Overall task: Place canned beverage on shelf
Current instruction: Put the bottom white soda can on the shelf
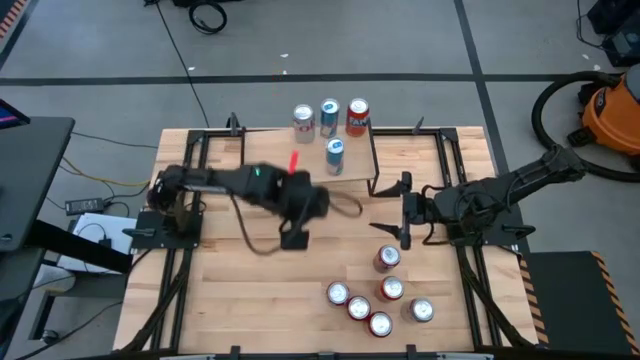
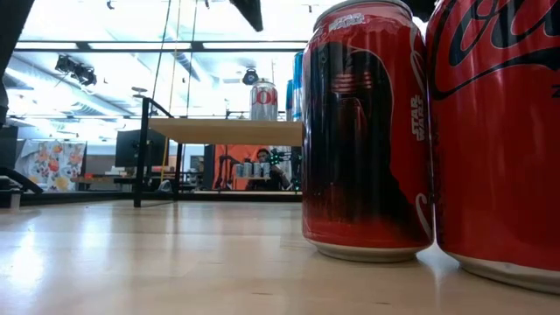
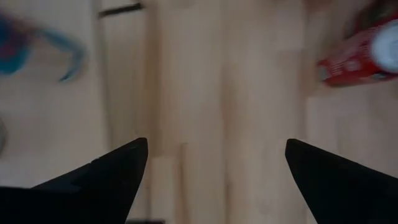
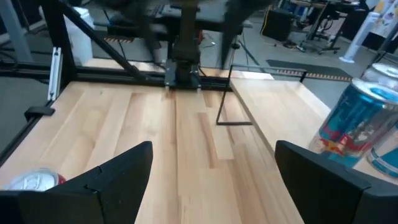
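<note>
Shelf (image 1: 350, 155) sits at 12 o'clock on the table (image 1: 230, 300), far edge. Four cans on it: silver can (image 1: 304, 123), blue can (image 1: 329, 116) and red can (image 1: 357, 117) in a row along the back, second blue can (image 1: 335, 156) just in front of them.

Left gripper (image 1: 293, 238) near table centre, at 7 o'clock from the shelf, over bare wood. Fingers (image 3: 109, 177) spread wide, nothing between them; wrist view shows only planks under the gap, with one red can standing off to one side and a blue can off to the other.

Right gripper (image 1: 403, 215) at 3 o'clock of centre, just off the shelf's near right leg. Fingers (image 4: 112, 177) spread, empty.

Loose cans (image 1: 375, 300) cluster at 5 o'clock, six in all, silver tops up. Nearest one (image 1: 387, 259) stands just below the right gripper, apart from it.

Low view: two red cans (image 2: 367, 131) close to the lens, side by side; shelf board seen behind on black legs, silver can on top
</note>
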